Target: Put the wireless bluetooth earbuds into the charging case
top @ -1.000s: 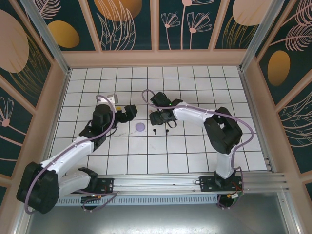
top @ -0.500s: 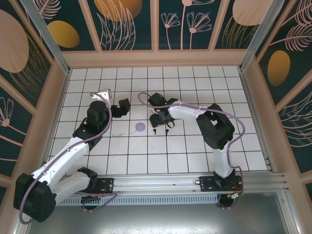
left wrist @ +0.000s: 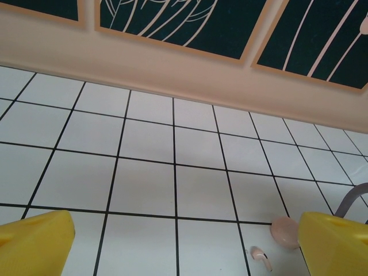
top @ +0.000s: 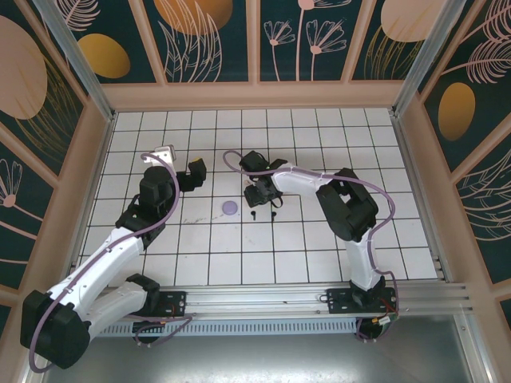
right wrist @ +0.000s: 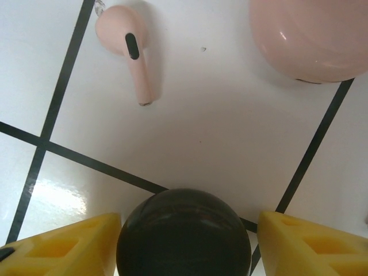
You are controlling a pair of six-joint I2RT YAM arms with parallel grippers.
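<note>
Narrowing right tool (top: 263, 195) around black case (right wrist: 183, 230)

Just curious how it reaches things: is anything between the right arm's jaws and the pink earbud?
Yes. A round black thing sits between the right jaws, in front of the pink earbud. Past it only bare tile leads to the earbud; the pink case lies off to one side.
</note>
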